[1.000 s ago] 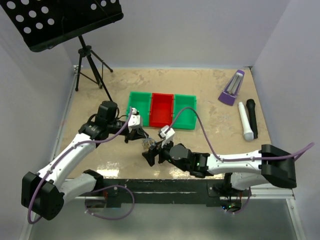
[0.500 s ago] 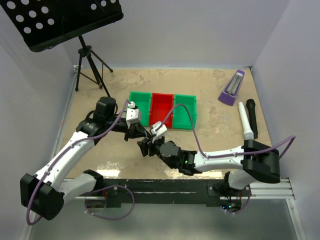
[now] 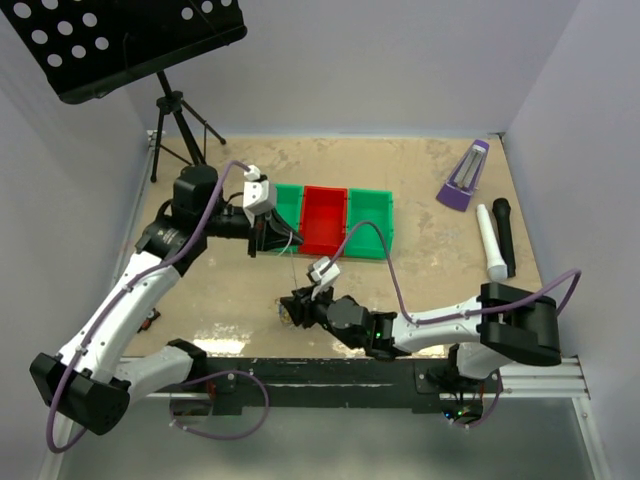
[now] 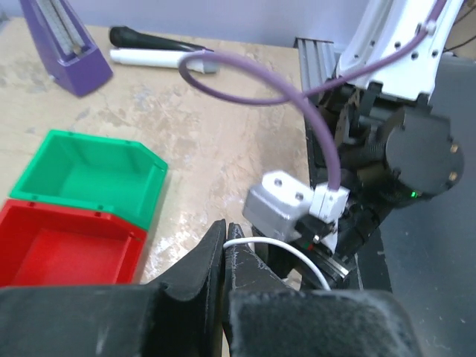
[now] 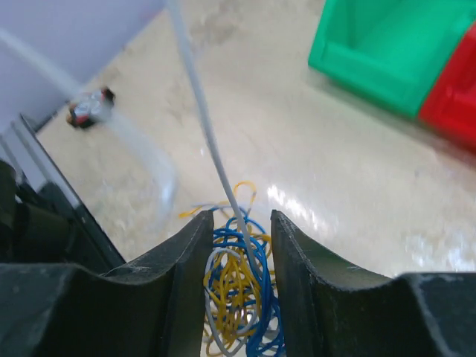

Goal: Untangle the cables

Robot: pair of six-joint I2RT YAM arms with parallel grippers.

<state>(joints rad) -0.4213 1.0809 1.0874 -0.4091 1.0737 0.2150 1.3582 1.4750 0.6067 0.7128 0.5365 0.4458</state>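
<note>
The tangle of cables (image 5: 235, 297) hangs above the surface (image 3: 420, 260) directly in the gap of my right pincer (image 5: 238, 219). Those jaws stand partly apart, one on each side of the knot. Its loops reach toward both inner faces, but I cannot tell whether I am pressing them.

I count three colours in the knot: a yellow cable (image 5: 236, 279), a blue cable (image 5: 262, 327) and a white cable (image 5: 208, 134). The white one climbs out of the knot, up through the gap and away at a slant. Its other end is nipped in my left pincer (image 4: 225, 232), whose jaws are closed tight on it. A short white loop (image 4: 286, 253) curls out just beside the tips. From above, my left pincer (image 3: 265, 238) hangs over the near edge of the left bin, well apart from the knot. My right pincer (image 3: 291, 310) sits low near the front edge.

From overhead my right wrist covers most of the knot. From the left wrist, the right arm's grey camera block (image 4: 277, 202) hides it wholly.

Beyond the knot stand three bins in a row: one red bin (image 3: 323, 220) between two green bins (image 3: 370, 222). At the far right lie two microphones side by side, one white (image 3: 490, 245) and one black (image 3: 503, 235). A purple metronome (image 3: 463, 175) lies beyond them. One music stand (image 3: 130, 40) rises at the far left. A small red-and-dark thing (image 5: 88, 108) lies near the left edge, too blurred to name.
</note>
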